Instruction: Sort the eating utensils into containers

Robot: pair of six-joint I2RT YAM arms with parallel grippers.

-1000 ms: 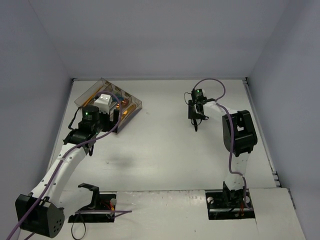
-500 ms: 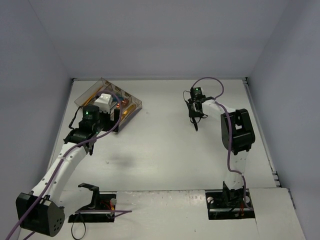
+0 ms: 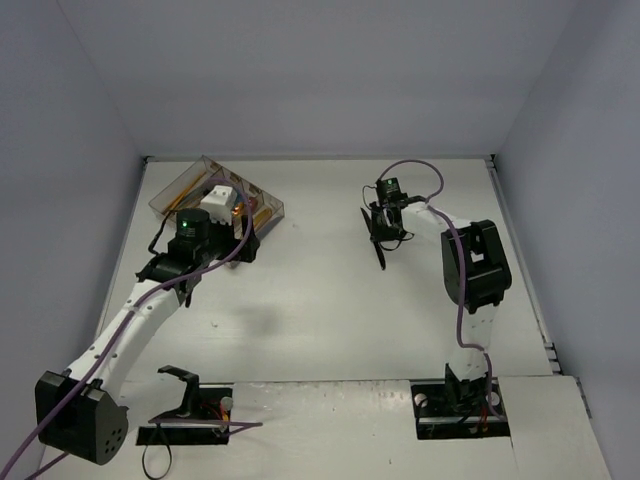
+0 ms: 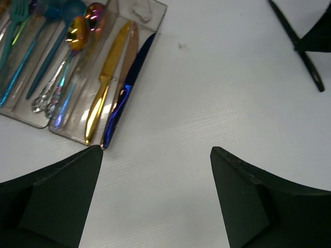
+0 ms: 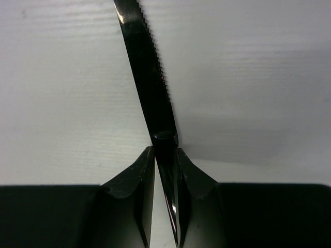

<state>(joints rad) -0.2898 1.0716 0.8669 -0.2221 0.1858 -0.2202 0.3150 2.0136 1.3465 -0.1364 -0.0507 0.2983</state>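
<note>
Hovering spread wide and empty at ten o'clock, the left fingers (image 4: 57,196) have edged toward the near corner of the clear tray (image 4: 71,132). Across at one o'clock, the right fingers (image 5: 145,170) have just clamped shut on the black knife (image 5: 147,67) just behind its serrated blade, so the pick looks made, though I cannot tell whether it has left the worktop (image 3: 320,300). Nearest the table's middle, the tray's end compartment already holds gold, copper and blue knives (image 4: 106,77), the likely destination.

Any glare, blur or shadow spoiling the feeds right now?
Right wrist: sharp, serrations on the black knife clear, soft shadow on the table beside it. Left wrist: bright glints on the gold knife and spoons in the clear tray; its own fingers dark, featureless. Top external: even light, tray contents too small to read.
</note>
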